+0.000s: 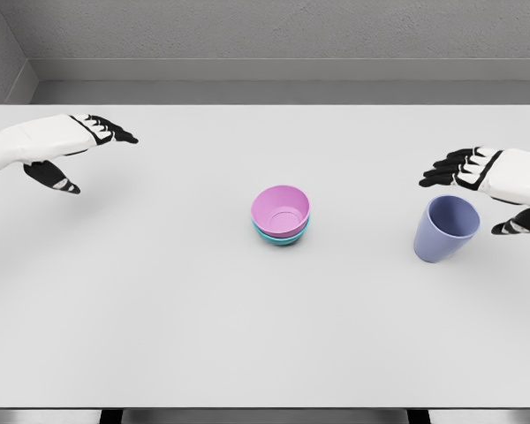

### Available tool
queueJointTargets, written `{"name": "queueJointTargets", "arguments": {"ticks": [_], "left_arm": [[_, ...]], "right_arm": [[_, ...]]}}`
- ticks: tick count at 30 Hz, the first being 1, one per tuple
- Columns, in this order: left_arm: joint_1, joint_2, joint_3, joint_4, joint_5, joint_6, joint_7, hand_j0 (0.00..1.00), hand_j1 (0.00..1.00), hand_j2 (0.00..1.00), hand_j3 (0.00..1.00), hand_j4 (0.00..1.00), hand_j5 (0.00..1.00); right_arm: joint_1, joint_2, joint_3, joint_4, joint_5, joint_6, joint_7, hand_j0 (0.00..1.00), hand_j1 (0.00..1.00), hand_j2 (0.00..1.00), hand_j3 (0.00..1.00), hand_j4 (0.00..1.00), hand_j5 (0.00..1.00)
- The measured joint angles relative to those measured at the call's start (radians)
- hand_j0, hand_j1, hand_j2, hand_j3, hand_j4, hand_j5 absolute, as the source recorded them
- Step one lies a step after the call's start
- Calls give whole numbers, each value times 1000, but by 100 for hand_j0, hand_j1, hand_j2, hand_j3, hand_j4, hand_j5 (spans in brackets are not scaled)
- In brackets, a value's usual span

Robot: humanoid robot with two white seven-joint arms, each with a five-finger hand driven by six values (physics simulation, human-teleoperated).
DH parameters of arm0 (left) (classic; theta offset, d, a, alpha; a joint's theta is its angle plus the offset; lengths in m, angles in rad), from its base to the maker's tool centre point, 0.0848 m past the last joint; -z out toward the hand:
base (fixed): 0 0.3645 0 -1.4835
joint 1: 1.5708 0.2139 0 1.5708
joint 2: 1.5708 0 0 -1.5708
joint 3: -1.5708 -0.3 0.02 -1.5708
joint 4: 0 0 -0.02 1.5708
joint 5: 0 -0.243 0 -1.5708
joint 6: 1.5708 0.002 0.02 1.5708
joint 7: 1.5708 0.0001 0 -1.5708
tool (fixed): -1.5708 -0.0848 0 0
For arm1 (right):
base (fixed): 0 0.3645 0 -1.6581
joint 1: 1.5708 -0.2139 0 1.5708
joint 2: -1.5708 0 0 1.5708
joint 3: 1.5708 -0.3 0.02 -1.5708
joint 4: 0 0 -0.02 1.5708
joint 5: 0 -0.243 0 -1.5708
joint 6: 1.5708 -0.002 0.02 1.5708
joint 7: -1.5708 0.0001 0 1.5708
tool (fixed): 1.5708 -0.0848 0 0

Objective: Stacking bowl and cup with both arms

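Right robot hand [477, 181] (fingers spread, empty) hovers beside the blue cup [445, 229] at 3 o'clock; left robot hand [66, 146] open at 10; pink bowl [281, 210] nested in teal bowl [281, 237], tabletop [159, 309] centre.

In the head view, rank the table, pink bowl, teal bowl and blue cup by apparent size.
1. table
2. blue cup and pink bowl: look alike, unranked
3. teal bowl: only a sliver visible under the pink one

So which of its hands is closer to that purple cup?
The right hand. It hovers just above and beside the purple cup, fingers spread, holding nothing. The left hand is far off at the table's opposite side, beyond the stacked bowls.
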Motion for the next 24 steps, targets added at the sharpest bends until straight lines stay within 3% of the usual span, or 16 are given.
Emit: {"name": "queueJointTargets", "arguments": {"ticks": [5,9,24], "left_arm": [[0,-1,0,-2,0,0,-2,100,100,100,100,100,100],[0,-2,0,-2,-1,0,-2,100,100,100,100,100,100],[0,-1,0,0,-4,0,-3,100,100,100,100,100,100]], "right_arm": [[-52,14,64,0,10,39,0,100,100,100,100,100,100],[-54,24,105,4,29,76,0,100,100,100,100,100,100],[-64,31,141,25,49,193,0,100,100,100,100,100,100]]}}
